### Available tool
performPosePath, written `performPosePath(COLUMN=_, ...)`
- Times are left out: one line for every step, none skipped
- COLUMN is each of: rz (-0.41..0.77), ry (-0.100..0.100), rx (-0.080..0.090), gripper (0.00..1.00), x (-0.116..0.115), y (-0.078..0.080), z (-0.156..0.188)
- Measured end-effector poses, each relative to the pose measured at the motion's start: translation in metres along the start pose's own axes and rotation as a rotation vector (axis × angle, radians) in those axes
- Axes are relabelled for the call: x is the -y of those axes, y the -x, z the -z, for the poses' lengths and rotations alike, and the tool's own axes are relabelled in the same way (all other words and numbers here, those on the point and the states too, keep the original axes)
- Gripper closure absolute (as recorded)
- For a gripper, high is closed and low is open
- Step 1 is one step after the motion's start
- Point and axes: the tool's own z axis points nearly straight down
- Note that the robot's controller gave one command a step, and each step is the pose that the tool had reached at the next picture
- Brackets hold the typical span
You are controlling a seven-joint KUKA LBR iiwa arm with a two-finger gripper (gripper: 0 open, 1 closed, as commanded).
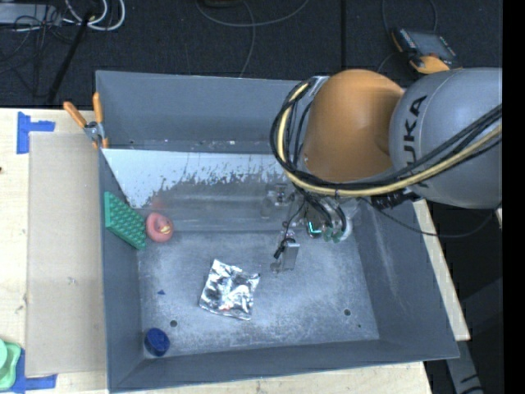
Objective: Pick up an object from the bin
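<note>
My gripper [285, 255] hangs below the orange cover, over the middle of the bin floor, with one dark fingertip showing close to the floor. A crumpled silver foil piece [229, 290] lies just left of and below that fingertip, apart from it. Nothing shows between the fingers.
A green studded block [124, 219] leans in the bin's left corner with a pink and orange ball [159, 228] beside it. A small blue cap [156, 341] lies in the front left corner. The arm and its cables cover the bin's back right.
</note>
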Motion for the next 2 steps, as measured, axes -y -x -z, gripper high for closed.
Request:
performPosePath(rz=0.253, ry=0.000, rx=0.000, gripper=0.00, x=-0.0511, y=-0.0170, z=-0.1336)
performPosePath(rz=0.247, ry=0.002, rx=0.006, gripper=1.00, x=-0.0509, y=-0.0148, z=-0.1289)
